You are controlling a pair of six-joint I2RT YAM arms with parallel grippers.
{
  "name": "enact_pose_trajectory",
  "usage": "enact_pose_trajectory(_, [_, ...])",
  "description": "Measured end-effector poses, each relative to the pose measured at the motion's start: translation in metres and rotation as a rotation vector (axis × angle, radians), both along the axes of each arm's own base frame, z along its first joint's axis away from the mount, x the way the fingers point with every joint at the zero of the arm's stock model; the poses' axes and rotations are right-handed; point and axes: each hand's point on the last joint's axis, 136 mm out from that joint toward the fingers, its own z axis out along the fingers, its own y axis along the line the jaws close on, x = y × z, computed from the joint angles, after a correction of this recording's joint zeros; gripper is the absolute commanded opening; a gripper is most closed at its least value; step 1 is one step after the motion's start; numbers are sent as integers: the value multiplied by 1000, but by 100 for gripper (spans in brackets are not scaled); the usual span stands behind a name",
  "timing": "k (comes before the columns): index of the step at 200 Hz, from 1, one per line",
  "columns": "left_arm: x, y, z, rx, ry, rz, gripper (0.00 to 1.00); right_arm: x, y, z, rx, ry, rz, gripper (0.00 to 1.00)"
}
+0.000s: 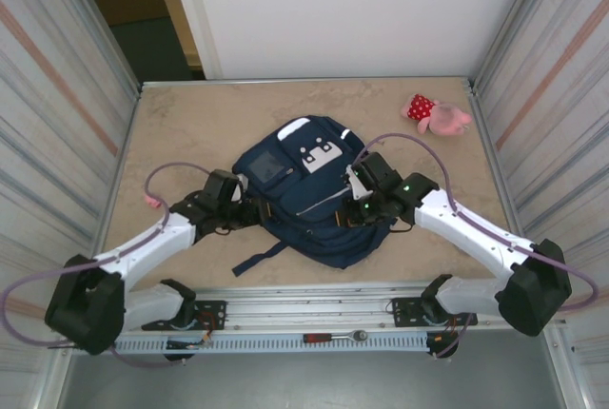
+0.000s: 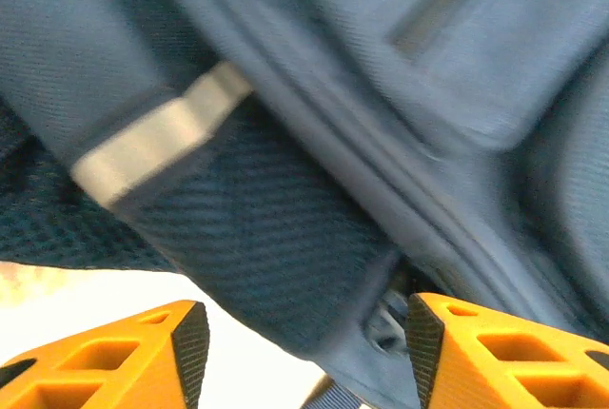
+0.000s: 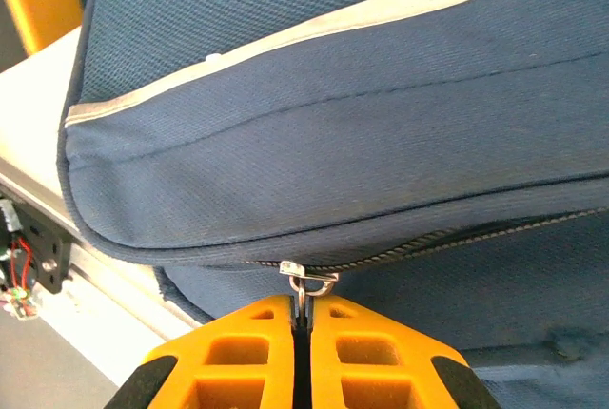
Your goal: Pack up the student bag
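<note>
The student bag [image 1: 304,190], a large navy backpack with a white patch, lies flat in the middle of the table. My left gripper [image 1: 249,209] is at the bag's left side. In the left wrist view it [image 2: 303,352] stands open, and a fold of dark mesh fabric [image 2: 276,247] hangs between the spread orange fingers [image 2: 190,342]. My right gripper [image 1: 354,202] is at the bag's right side. In the right wrist view it [image 3: 302,309] is shut on the metal zipper pull [image 3: 306,283] of the bag [image 3: 333,124]. The zipper runs off to the right.
A pink plush toy [image 1: 440,116] in a red dotted dress lies at the far right of the table. Metal walls close in both sides. A wrench [image 1: 335,336] lies on the rail by the arm bases. A loose dark strap [image 1: 259,259] trails toward the near edge.
</note>
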Motion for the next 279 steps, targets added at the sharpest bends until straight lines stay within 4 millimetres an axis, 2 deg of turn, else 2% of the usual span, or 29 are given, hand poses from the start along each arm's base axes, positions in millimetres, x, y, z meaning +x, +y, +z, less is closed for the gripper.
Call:
enact_pose_trajectory(32, [28, 4, -19, -26, 58, 90, 57, -5, 17, 0, 3, -30, 3, 0])
enact_pose_trajectory(60, [64, 3, -20, -57, 60, 129, 58, -3, 35, -3, 17, -51, -10, 0])
enact_pose_trajectory(98, [123, -4, -3, -105, -4, 156, 59, 8, 64, -13, 22, -65, -26, 0])
enact_pose_trajectory(128, [140, -8, 24, -132, -66, 152, 62, 20, 87, -8, 34, -93, -29, 0])
enact_pose_trajectory(155, [122, -2, 55, -152, -97, 160, 65, 26, 93, -3, 49, -115, -36, 0])
enact_pose_trajectory(185, [73, 10, 105, -223, -156, 213, 64, 26, 93, -4, 48, -114, -35, 0])
enact_pose_trajectory(206, [34, 6, 118, -275, -158, 229, 63, 26, 93, -5, 46, -111, -34, 0])
enact_pose_trajectory(222, [8, -3, 114, -300, -116, 228, 62, 26, 94, -6, 47, -108, -31, 0])
enact_pose_trajectory(240, [-10, -13, 99, -321, -43, 241, 61, 25, 95, -7, 49, -101, -27, 0])
enact_pose_trajectory(261, [-23, -25, 75, -321, 54, 265, 58, 24, 95, -7, 52, -98, -22, 0])
enact_pose_trajectory(279, [-27, -37, 65, -331, 106, 280, 56, 23, 96, -8, 50, -95, -19, 0])
